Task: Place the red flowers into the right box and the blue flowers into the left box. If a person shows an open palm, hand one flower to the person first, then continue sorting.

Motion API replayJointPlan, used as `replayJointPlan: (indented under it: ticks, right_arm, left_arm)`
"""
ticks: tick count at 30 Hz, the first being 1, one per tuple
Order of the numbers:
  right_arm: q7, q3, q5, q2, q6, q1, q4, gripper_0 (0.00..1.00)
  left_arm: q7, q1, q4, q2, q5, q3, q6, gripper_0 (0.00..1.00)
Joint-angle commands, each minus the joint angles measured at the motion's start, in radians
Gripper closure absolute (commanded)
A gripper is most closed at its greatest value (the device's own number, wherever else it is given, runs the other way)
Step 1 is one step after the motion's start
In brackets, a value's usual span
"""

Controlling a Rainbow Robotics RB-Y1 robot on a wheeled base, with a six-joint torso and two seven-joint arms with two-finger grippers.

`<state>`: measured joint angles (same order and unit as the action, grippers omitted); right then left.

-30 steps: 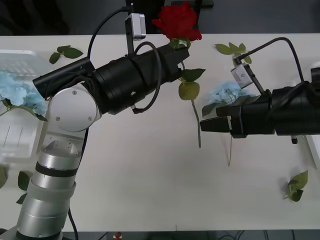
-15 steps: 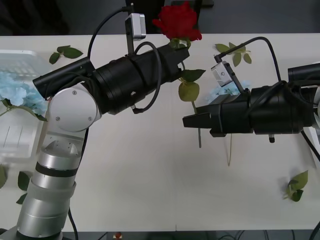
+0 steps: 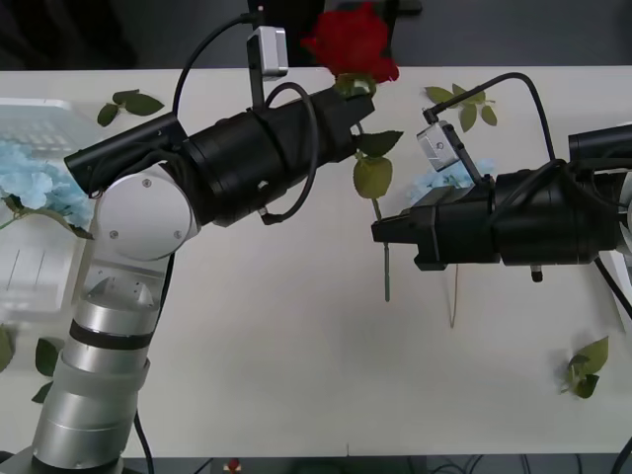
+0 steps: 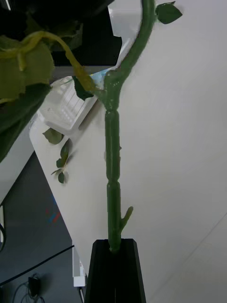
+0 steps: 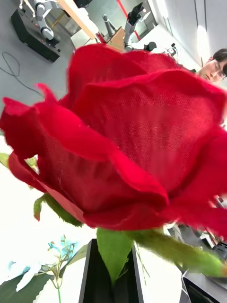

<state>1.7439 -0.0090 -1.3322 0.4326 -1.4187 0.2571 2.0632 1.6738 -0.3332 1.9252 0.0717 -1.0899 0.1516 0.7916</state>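
Observation:
A red flower (image 3: 351, 41) is held upright above the far middle of the table, its stem (image 3: 387, 267) hanging down. My left gripper (image 3: 357, 94) is shut on the stem just under the bloom (image 5: 127, 142). Lower down, my right gripper (image 3: 380, 230) is shut on the same stem (image 4: 112, 165), coming in from the right. Blue flowers (image 3: 35, 178) lie in the left box (image 3: 39, 114) at the far left. Another blue flower (image 3: 442, 180) lies on the table behind my right arm. A white strip of the right box (image 3: 618, 281) shows at the right edge.
Loose green leaf sprigs lie at the back left (image 3: 128, 102), the back right (image 3: 459, 99), the front right (image 3: 588, 367) and the front left (image 3: 44, 357). Bare tabletop runs along the front middle.
My right gripper moved left to the hanging stem and shut on it. The lower stem shifted slightly left. The left arm and bloom stayed put.

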Motion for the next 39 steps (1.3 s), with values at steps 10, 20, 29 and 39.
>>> replayJointPlan:
  ticks: [10, 20, 29, 39]
  right_arm:
    - [-0.040, -0.009, -0.005, -0.005, 0.017, 0.014, 0.017, 1.00]
    - [-0.060, -0.240, 0.030, 0.067, -0.114, 0.014, 0.026, 1.00]
    - [-0.202, -0.433, 0.111, 0.273, -0.298, 0.014, 0.011, 1.00]
    - [-0.307, -0.488, 0.297, 0.497, -0.414, 0.001, -0.164, 1.00]
  left_arm:
    - [0.055, 0.011, 0.043, 0.188, -0.133, 0.019, -0.009, 0.03]
    - [0.126, 0.109, 0.170, 0.494, -0.311, 0.017, 0.017, 0.00]
    - [0.328, 0.137, 0.166, 0.671, -0.435, -0.004, 0.017, 0.00]
    - [0.529, 0.105, 0.077, 0.714, -0.613, -0.202, 0.253, 0.00]
